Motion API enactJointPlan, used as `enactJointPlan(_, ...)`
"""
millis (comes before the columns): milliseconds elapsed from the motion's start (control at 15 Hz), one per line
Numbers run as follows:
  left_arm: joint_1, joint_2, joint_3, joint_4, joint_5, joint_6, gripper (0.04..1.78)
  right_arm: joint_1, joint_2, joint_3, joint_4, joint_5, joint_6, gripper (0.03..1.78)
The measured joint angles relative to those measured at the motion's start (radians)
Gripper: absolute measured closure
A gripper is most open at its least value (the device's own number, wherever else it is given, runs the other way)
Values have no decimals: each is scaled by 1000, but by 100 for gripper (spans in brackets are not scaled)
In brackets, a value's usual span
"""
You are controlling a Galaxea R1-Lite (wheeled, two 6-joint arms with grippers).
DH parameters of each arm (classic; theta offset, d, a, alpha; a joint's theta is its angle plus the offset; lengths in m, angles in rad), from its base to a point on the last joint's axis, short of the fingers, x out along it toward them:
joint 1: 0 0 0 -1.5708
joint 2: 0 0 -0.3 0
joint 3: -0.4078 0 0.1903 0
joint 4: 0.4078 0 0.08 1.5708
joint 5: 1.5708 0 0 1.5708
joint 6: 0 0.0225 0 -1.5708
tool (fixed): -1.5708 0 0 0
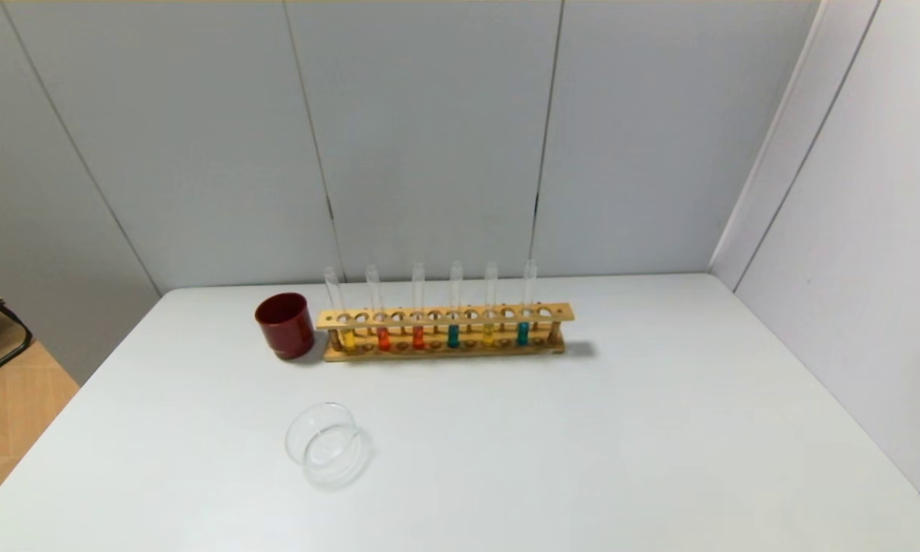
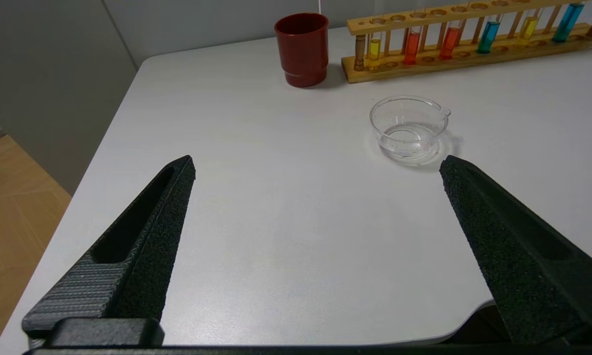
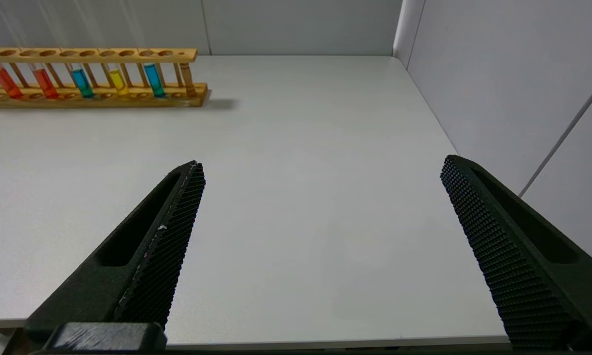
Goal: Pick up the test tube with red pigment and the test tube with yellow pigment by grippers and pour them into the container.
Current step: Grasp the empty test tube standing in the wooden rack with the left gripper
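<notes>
A slim wooden rack (image 1: 445, 331) at the back of the smooth white table (image 1: 583, 445) holds six upright round-bottomed glass tubes: the yellow tube (image 1: 347, 337) at its left end, the red tube (image 1: 383, 337) next to it. The clear lipped glass dish (image 1: 326, 445) sits nearer, well apart. The left gripper (image 2: 315, 165) and right gripper (image 3: 320, 165), with rough black fingers, both hang wide open and empty over the table's near edge.

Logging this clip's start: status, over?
Left gripper and right gripper open, empty, at the near table edge. Red tube and yellow tube upright in rack. Glass dish stands apart; nothing blocking.
</notes>
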Motion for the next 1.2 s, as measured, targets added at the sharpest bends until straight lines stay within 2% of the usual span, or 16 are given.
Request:
enactJointPlan(867, 0, 0, 0, 0, 1, -6, 7, 0, 0, 0, 0, 0, 0, 6)
enactJointPlan(1200, 0, 0, 0, -1, -4, 44, 7, 0, 0, 0, 0, 0, 0, 6)
